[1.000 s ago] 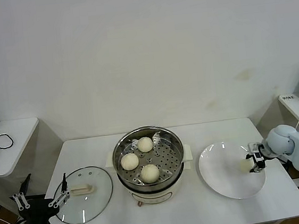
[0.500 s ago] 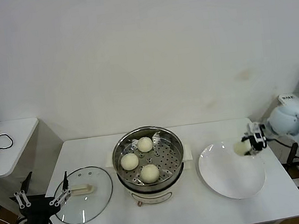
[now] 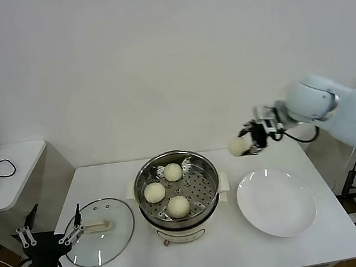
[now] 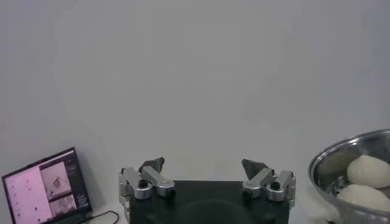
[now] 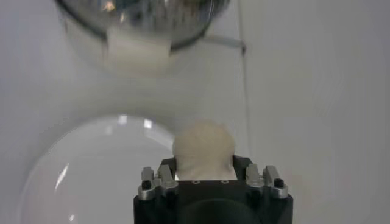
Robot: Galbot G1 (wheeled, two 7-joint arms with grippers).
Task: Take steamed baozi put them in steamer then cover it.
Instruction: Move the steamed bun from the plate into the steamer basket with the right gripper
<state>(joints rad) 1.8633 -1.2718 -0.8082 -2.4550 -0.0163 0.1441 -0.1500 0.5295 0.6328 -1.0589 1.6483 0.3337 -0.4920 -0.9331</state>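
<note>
Landmark: steamer (image 3: 178, 194), sitting mid-counter (image 3: 229, 255), lid off.

Nearest, off the near-left corner of the counter and left of the steamer: left hand (image 3: 52, 237) is idling, fingers spread wide, gripping nothing. The left wrist view shows the same spread fingers (image 4: 152, 165) with the steamer rim (image 4: 347, 164) to one side.

Just left of the steamer: the cover (image 3: 100, 232) is lying flat on the counter, cream handle up.

Inside the steamer: three steamed baozi are resting on the perforated tray, at the near side (image 3: 178, 205), the left (image 3: 154, 192) and the far side (image 3: 172, 171).

Just right of the steamer: white plate (image 3: 276, 202) is lying on the counter with nothing on it.

Farthest, above and to the right of the steamer, beyond the plate: right hand (image 3: 248, 144) is hanging in the air, fingers pinching the fourth baozi (image 3: 237, 147) from both sides. The right wrist view shows that bun (image 5: 203, 148) gripped between the fingers, plate (image 5: 91, 164) and steamer base (image 5: 137, 52) below.
</note>
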